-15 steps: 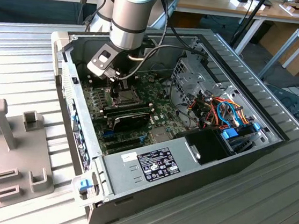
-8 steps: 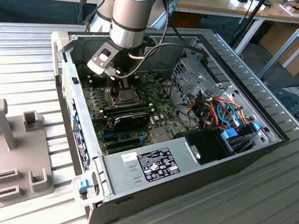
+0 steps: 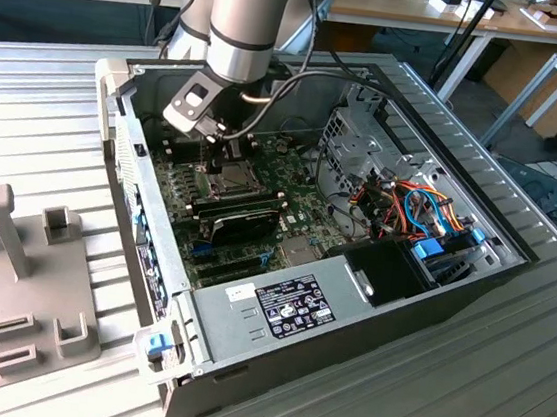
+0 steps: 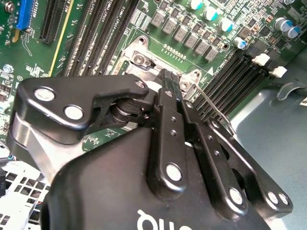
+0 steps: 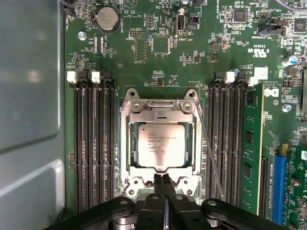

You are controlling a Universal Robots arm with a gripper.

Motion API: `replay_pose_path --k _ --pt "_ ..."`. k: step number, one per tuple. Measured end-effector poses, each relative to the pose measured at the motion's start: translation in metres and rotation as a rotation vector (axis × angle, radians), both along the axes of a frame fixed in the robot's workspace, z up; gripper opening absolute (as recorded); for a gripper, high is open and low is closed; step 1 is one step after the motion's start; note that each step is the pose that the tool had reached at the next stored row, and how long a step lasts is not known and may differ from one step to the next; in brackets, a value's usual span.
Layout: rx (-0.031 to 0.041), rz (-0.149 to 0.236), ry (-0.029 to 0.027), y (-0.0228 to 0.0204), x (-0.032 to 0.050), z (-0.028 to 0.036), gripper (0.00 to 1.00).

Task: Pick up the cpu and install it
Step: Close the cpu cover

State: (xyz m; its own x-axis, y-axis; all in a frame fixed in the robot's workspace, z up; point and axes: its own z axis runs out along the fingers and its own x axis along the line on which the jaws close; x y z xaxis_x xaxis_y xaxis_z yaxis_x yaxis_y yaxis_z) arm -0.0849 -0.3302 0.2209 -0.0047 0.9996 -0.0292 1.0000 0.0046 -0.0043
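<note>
The cpu (image 5: 160, 143), a small square chip with a silvery-grey top, lies flat inside the socket's metal frame (image 5: 160, 108) on the green motherboard (image 5: 144, 43). My gripper (image 5: 163, 179) hangs just above the frame's edge beside the chip, its two black fingers pressed together with nothing between them. In the second wrist view the fingertips (image 4: 169, 79) point down at the socket. In the exterior view the gripper (image 3: 226, 152) stands over the cpu (image 3: 230, 175) in the open computer case. The socket's thin lever (image 5: 207, 143) slants away from the frame across the memory slots.
Black memory slots (image 5: 93, 143) flank the socket on both sides, and a green memory stick (image 5: 252, 143) stands beyond one bank. In the case (image 3: 347, 317) a black card (image 3: 242, 219) sits near the socket and coloured cables (image 3: 414, 209) lie at the exterior view's right. A grey fixture (image 3: 19, 280) stands outside.
</note>
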Motion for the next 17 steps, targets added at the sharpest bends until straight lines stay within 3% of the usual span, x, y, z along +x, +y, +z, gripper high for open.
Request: replay_pose_path --k 17 --pt "-0.0001 0.000 0.0001 0.0000 0.0027 0.0017 0.11"
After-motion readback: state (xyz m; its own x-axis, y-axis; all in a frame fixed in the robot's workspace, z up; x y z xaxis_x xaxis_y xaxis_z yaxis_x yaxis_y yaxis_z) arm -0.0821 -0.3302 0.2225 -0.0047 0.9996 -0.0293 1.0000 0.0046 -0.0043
